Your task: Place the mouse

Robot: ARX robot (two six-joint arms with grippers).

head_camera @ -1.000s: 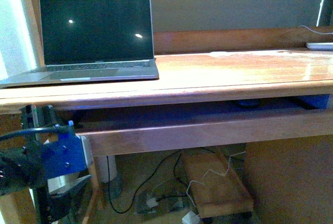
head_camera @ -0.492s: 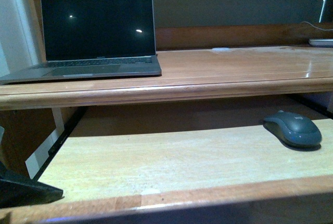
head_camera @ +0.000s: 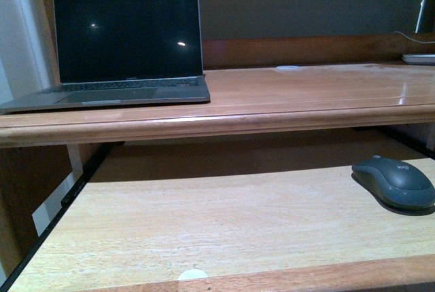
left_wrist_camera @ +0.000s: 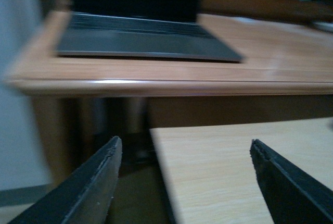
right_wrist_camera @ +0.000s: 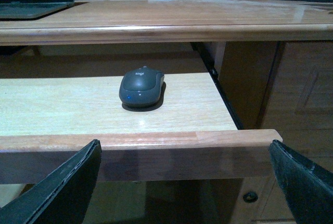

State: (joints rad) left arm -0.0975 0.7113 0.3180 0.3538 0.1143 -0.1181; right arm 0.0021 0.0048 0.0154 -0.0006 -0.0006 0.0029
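Note:
The mouse (head_camera: 394, 182) is a small dark grey dome lying on the right part of the pulled-out light wood tray (head_camera: 204, 217) under the desk top. In the right wrist view the mouse (right_wrist_camera: 141, 87) sits near the tray's right side, behind the tray's front rail (right_wrist_camera: 156, 140). My right gripper (right_wrist_camera: 184, 145) is open in front of that rail, apart from the mouse, nothing between its fingers. My left gripper (left_wrist_camera: 185, 141) is open and empty near the tray's left edge; that view is blurred. Neither gripper shows in the front view.
An open laptop (head_camera: 126, 41) with a dark screen stands on the left of the wooden desk top (head_camera: 306, 95). A flat white device (head_camera: 418, 58) lies at the desk's back right. A wooden cabinet side (right_wrist_camera: 291, 78) borders the tray's right.
The tray has come out from under the desk, baring the mouse. My left gripper, seen low at the left before, has left the front view.

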